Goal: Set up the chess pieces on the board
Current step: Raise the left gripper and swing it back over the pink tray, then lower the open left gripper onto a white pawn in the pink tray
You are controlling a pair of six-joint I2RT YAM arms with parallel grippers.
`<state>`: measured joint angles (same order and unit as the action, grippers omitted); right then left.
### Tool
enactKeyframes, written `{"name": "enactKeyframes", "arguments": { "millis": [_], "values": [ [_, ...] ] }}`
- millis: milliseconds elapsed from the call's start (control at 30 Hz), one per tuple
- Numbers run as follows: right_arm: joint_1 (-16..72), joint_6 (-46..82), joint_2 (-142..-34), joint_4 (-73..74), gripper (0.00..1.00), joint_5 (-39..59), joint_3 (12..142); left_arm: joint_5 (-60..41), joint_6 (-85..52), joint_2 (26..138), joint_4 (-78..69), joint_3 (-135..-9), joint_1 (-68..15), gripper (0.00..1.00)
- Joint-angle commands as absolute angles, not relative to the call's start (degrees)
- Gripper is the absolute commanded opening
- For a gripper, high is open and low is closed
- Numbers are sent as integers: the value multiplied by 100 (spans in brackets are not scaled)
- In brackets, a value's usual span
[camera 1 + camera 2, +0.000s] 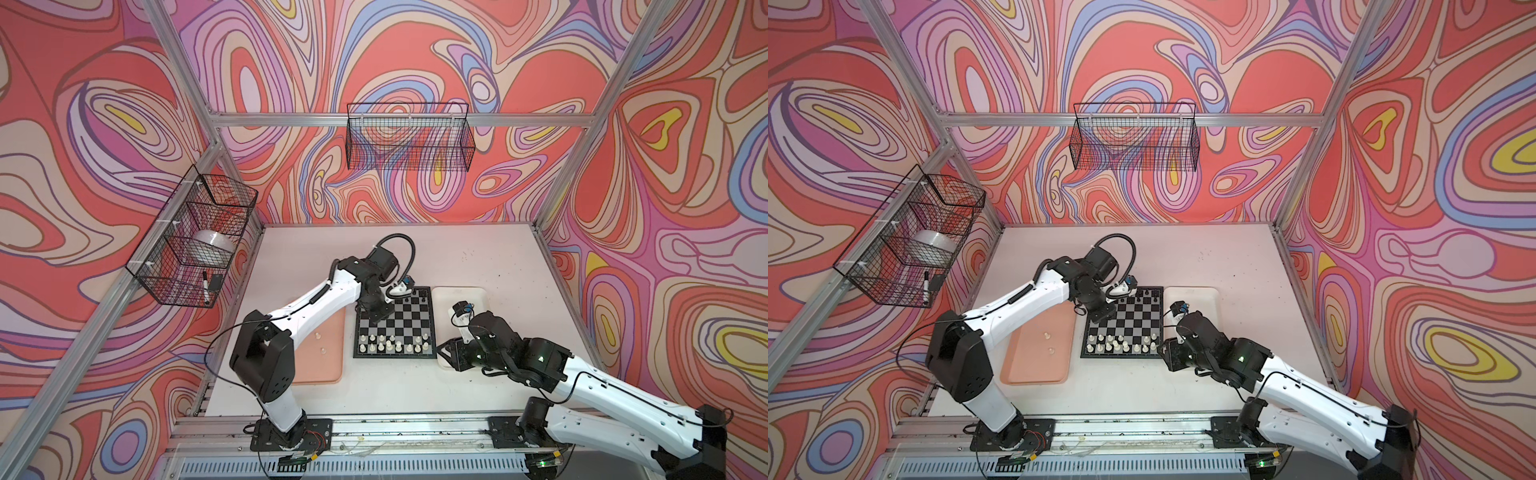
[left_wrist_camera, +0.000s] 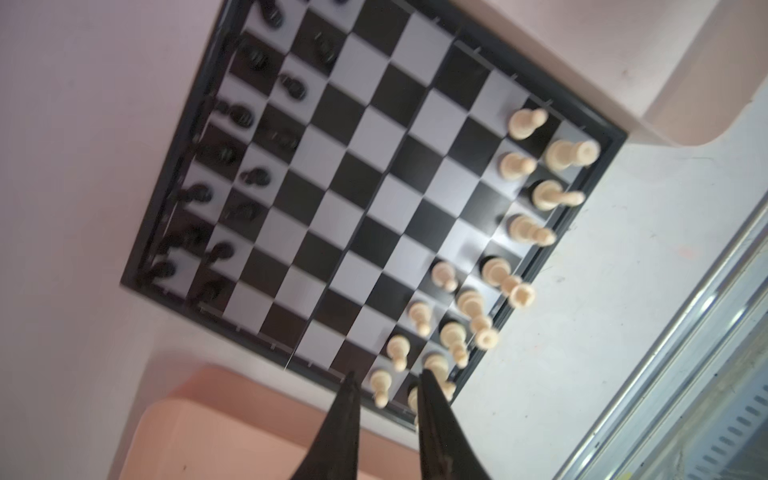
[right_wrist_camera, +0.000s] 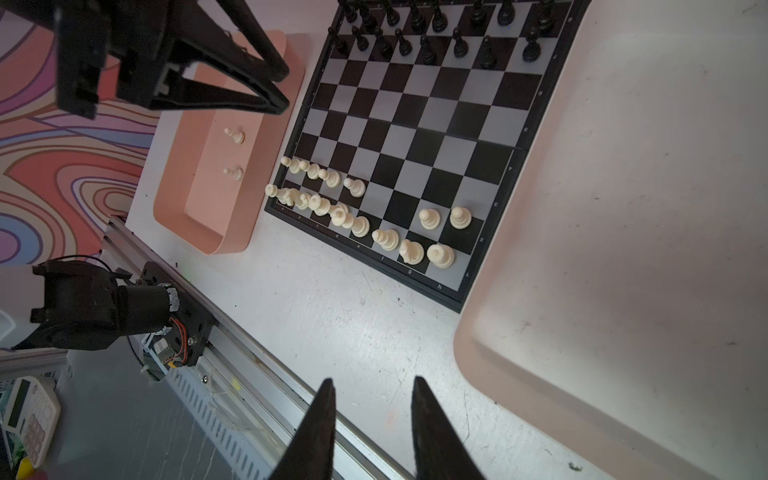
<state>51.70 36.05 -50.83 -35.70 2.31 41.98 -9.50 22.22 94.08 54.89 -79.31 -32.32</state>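
Left wrist view shows the left gripper [image 2: 387,374] slightly open and empty, board [image 2: 365,174] just ahead of its tips, so it should lower to the tray [image 2: 232,428] beneath, pinching a pawn [image 3: 235,136] squarely; right gripper [image 3: 372,382] likewise empty

Both top views are bright, evenly lit and fairly sharp. The left wrist view is blurred throughout, smearing the board [image 2: 374,187] and its pieces. The right wrist view is crisper, with a pale sheen on the table [image 3: 357,316].
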Motion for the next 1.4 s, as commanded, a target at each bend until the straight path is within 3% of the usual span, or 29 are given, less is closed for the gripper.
{"name": "enactKeyframes", "arguments": {
  "millis": [0,267,433,933,1367],
  "values": [
    [5150,3499,-5137,-3584,31,163,4393,-1055,2195,8782,5841,-7389,-2514,26],
    [5146,3286,-5609,-3214,31,497,4490,-809,2386,7705,5489,-5911,-1075,25],
    [5148,3164,-6030,-3073,31,650,4598,-853,2456,7844,5183,-5475,-615,24],
    [5149,3146,-5993,-2602,31,1473,4481,-763,2618,8440,4546,-5232,-276,24],
    [5150,3099,-6127,-2628,31,1402,4544,-746,2669,8746,4329,-5143,-278,23]
  ]
}}
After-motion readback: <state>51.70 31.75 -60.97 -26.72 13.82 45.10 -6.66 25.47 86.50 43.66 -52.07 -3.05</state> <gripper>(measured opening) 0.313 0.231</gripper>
